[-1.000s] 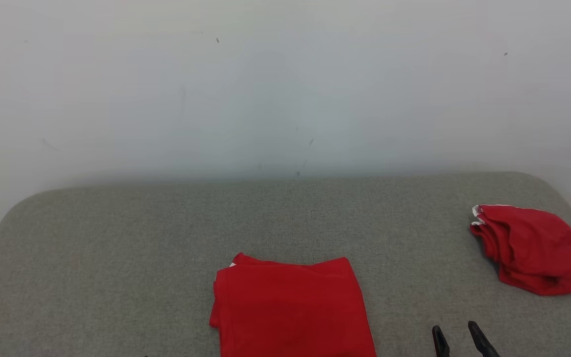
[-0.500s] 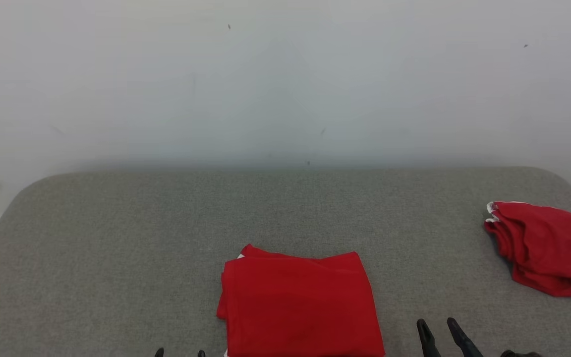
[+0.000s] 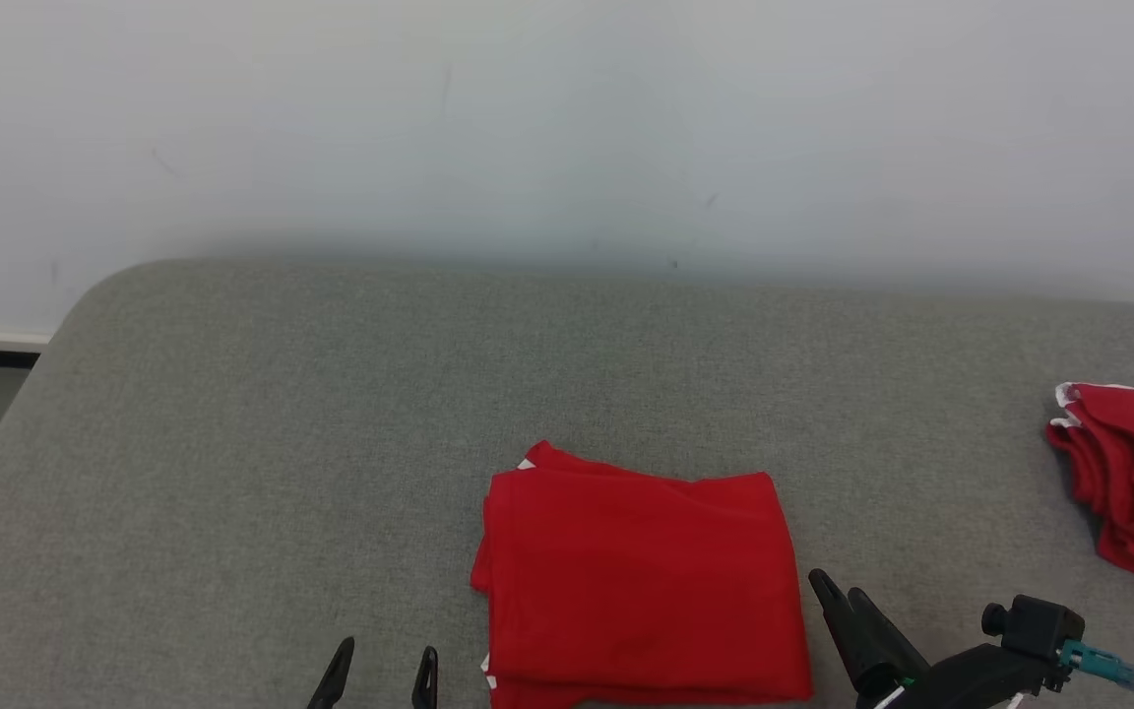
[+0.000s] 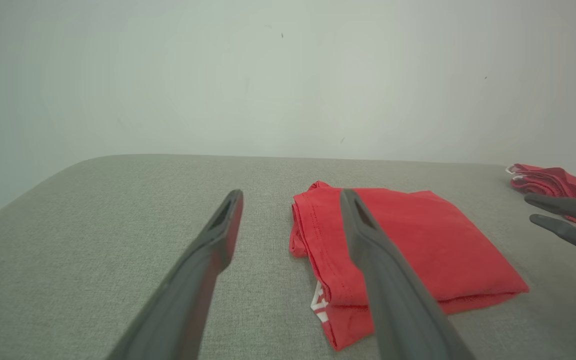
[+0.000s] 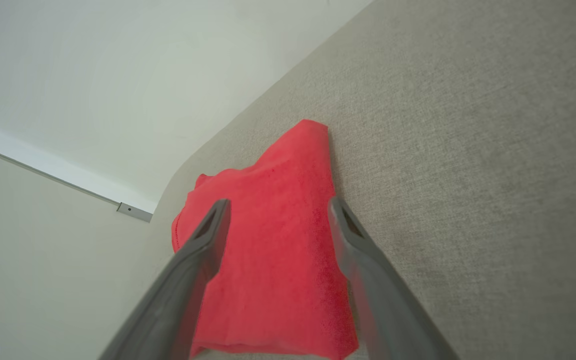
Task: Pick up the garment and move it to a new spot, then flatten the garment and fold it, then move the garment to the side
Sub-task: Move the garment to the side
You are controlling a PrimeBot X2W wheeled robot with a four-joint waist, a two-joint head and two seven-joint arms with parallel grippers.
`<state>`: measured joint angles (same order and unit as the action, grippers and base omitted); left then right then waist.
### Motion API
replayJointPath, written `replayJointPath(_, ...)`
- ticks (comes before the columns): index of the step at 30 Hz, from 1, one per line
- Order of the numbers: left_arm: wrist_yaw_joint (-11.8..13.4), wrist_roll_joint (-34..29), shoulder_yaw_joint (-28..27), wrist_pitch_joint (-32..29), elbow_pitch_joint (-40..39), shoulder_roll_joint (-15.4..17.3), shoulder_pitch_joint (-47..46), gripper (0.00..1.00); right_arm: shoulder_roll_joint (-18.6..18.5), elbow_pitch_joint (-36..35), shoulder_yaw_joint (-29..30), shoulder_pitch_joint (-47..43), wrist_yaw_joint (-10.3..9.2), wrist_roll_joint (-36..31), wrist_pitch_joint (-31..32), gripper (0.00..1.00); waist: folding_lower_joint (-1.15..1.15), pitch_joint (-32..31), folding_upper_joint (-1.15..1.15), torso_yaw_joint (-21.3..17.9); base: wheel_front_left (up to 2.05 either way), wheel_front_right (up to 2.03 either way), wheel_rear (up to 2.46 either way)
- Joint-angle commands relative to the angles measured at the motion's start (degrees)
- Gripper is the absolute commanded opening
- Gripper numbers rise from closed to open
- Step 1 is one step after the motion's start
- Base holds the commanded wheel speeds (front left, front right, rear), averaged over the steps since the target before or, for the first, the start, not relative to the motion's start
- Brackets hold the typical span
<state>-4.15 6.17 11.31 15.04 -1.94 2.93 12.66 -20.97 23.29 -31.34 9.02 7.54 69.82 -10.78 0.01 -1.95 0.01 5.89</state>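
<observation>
Garment lies folded at the front centre of the grey table. Right gripper has closed in on its right edge. Left gripper stands just left. Both are spread wide and empty. Judged: folding done, sideways move pending.

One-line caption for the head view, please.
Both open, the left gripper and right gripper flank a folded red garment on a grey surface; a crumpled garment lies far right.
</observation>
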Motion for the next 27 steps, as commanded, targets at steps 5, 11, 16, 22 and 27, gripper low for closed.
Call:
replayJointPath(5,-1.1,-1.3,0.5,0.2,0.3,-0.1,-2.6,1.0,-1.9,0.8,-1.9,3.6,-0.14,8.2,3.2,1.0,-0.01,4.8,-0.01,3.1,0.0,0.0,0.0)
replayJointPath(11,-1.5,-1.5,0.7,0.2,0.5,-0.1,-4.6,1.0,-3.2,2.8,-3.4,7.1,-0.14,12.2,4.3,1.0,-0.01,7.8,-0.01,3.8,0.0,0.0,0.0)
replayJointPath(16,-1.9,-1.7,1.0,0.2,0.7,-0.1,-5.9,1.0,-2.9,4.4,-5.4,8.9,-0.14,14.9,6.9,1.0,-0.01,9.2,-0.01,4.0,0.0,0.0,0.0)
replayJointPath(22,-2.2,-1.7,1.3,0.2,0.8,-0.1,-7.1,1.0,-2.4,4.8,-7.2,9.7,-0.14,16.8,8.8,0.43,-0.01,10.1,-0.01,4.2,0.0,0.0,0.0)
replayJointPath(27,-1.9,-1.6,1.3,0.2,1.1,-0.1,-6.9,1.0,-3.7,4.0,-7.5,9.3,-0.14,17.8,8.8,0.0,-0.01,9.9,-0.01,3.8,0.0,0.0,0.0)
